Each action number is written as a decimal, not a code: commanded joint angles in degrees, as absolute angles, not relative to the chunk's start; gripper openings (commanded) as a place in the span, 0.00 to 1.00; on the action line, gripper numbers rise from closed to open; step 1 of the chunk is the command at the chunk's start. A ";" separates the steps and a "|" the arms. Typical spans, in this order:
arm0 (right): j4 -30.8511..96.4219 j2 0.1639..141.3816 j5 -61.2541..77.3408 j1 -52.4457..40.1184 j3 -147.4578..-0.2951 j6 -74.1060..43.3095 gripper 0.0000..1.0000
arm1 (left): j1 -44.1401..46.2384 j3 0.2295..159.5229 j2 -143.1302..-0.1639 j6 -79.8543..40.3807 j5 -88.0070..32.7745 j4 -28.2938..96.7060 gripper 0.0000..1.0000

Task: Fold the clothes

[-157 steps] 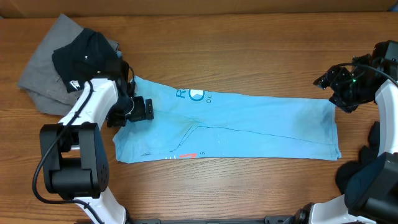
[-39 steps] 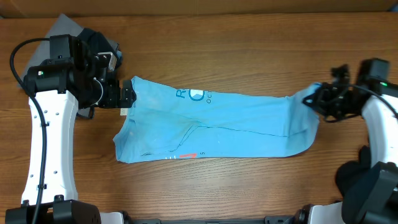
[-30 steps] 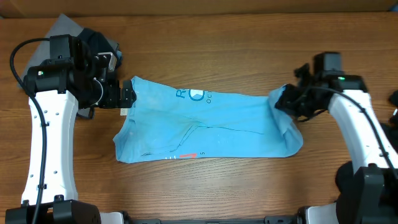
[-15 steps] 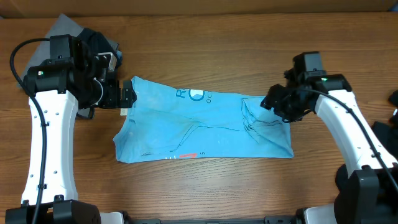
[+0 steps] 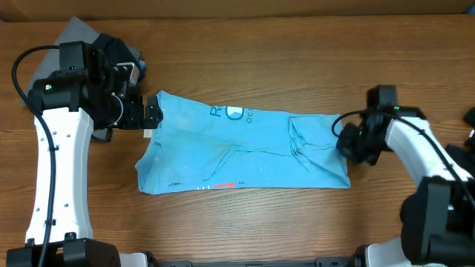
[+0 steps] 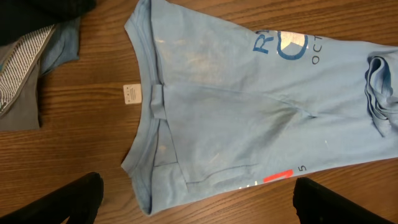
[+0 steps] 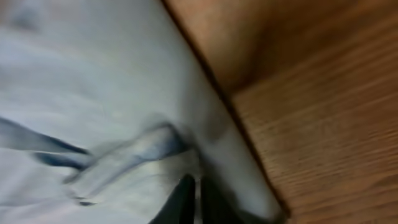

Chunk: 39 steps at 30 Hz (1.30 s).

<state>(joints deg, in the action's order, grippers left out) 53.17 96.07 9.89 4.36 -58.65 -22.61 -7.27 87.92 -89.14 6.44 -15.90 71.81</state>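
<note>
Down at the tips of the right pincer (image 5: 347, 141): shut tight, no gap between the two fingers. Just under and beside those tips, the right end of the blue shirt (image 5: 245, 159), lying flat on the wooden table (image 5: 297, 59). Pinching any cloth or not? Cannot tell from the blurry close-up view. Just to the left of the tips, a small bumpy fold (image 5: 308, 144), lying on top of the shirt. Further out from the tips, the long body of the shirt, stretched out in one strip, running straight away from this pincer, side to side across the table, much longer that way than the other way. Further along again, blue letters (image 5: 230, 113) on one side of the strip and a small orange mark (image 5: 225, 185) on the other side. At the far end of the strip, the left pincer (image 5: 151, 116), fingers spread very wide, holding nothing, right beside the end with the little white tag (image 6: 132, 93). Past that pincer, furthest of all, a heap of grey and black shirts (image 5: 82, 67), not touched by either pincer. Most likely next: carrying the right end over toward the tag end, to make the strip shorter. Right arm much nearer for that job, already at the edge. Best to go along the long line of the shirt, straight toward the left pincer, not across it. Best also to get a good pinch on the edge first, or risk lifting nothing but air.
</note>
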 commanded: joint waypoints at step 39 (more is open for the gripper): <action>49.30 96.05 25.61 -7.64 -49.80 -14.74 0.06 | -7.86 88.99 -88.73 6.17 -16.60 71.50 1.00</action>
<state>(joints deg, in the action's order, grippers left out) 48.99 95.53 22.85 -2.28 -50.72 -16.23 -7.27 87.92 -89.14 6.39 -15.90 71.57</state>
